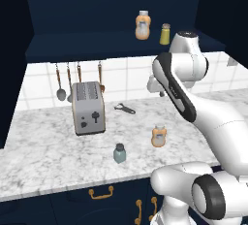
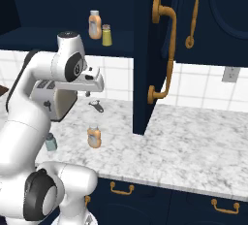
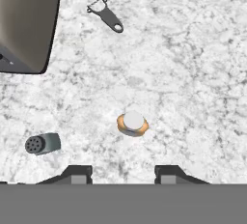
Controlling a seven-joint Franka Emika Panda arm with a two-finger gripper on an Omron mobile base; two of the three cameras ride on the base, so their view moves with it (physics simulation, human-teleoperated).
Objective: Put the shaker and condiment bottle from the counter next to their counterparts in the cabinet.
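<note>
My claw [image 3: 123, 175] hung open and empty, low in frame, above the bottle [image 3: 132, 123] mid-tabletop [image 3: 193, 73]; light, rigid, probably slick, best gripped across its body.

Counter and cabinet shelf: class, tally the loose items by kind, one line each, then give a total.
Orange bottles: 2, counter and cabinet shelf
Shakers: 2, teal-grey and yellow-green
Toaster: 1
Peeler: 1
Total: 6
</note>
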